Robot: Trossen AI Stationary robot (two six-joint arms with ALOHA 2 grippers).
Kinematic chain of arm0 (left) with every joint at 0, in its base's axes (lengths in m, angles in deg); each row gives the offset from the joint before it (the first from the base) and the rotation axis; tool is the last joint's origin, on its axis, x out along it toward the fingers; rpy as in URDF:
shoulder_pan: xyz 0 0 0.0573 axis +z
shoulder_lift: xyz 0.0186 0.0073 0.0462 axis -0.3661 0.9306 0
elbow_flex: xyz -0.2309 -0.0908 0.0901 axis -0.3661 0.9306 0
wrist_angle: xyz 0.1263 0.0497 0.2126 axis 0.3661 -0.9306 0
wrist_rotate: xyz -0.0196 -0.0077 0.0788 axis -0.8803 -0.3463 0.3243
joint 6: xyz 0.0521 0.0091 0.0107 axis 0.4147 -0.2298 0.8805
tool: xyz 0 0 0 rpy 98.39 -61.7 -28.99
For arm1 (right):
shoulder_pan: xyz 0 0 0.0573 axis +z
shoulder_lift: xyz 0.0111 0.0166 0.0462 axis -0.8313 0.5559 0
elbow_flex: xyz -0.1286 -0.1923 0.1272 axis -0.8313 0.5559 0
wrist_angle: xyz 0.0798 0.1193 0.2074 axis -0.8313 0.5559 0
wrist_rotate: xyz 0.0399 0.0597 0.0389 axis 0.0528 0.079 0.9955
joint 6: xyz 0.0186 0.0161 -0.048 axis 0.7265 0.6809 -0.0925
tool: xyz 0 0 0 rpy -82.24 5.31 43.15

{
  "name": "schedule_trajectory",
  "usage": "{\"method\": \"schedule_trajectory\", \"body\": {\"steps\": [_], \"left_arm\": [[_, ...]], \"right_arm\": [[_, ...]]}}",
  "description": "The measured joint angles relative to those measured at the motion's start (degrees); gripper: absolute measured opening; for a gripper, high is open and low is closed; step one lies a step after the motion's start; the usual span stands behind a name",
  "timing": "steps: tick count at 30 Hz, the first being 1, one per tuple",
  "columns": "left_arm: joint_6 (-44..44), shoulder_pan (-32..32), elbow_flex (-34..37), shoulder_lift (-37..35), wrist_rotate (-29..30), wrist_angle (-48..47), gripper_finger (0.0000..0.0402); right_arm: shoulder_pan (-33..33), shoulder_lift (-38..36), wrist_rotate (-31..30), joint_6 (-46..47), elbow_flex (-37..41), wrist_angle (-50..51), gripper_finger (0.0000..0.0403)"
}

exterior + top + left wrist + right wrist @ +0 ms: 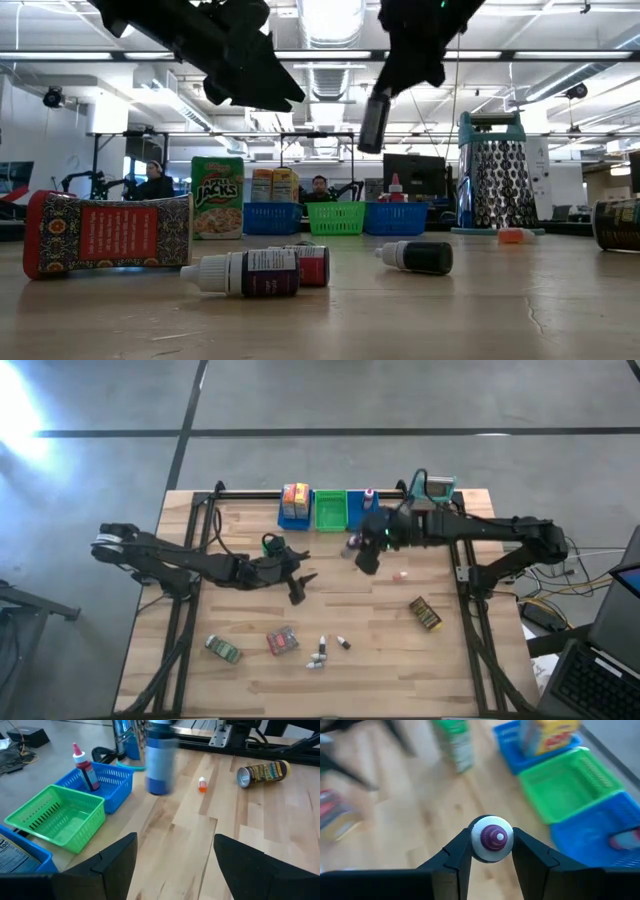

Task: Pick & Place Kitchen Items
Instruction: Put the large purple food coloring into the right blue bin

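While right hand [492,851] grips purple bottle [492,838], left hand [175,865] open, near bins [65,815].

A grey concrete floor [330,400] lies around the wooden table [380,650], crossed by dark seam lines, with a bright glare at one corner. Across the room, long ceiling lights [330,20] run under white beams. Two people [155,180] sit at desks with monitors [415,172] far behind. A laptop [600,680] rests beside the table
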Motion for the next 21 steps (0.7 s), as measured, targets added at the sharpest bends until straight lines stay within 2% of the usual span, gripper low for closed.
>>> {"method": "schedule_trajectory", "body": {"steps": [7, 10, 15, 21], "left_arm": [[-0.08, 0.02, 0.00, 0.04, 0.03, 0.50, 0.0268], [-0.12, 0.02, 0.00, 0.04, 0.11, 1.32, 0.0268], [-0.15, 0.02, 0.00, 0.07, 0.18, 2.38, 0.0268], [-0.13, 0.02, 0.32, 0.09, 0.22, 2.34, 0.0268]], "right_arm": [[-11.81, 0.96, 7.35, -6.56, -1.04, 0.28, 0.0109], [-15.23, 1.87, 8.75, -9.13, -2.68, 0.11, 0.0109], [-17.88, 5.91, 11.71, -18.26, -7.41, 1.94, 0.0109], [-19.89, 15.39, 11.22, -28.59, -18.22, 10.17, 0.0109]]}}
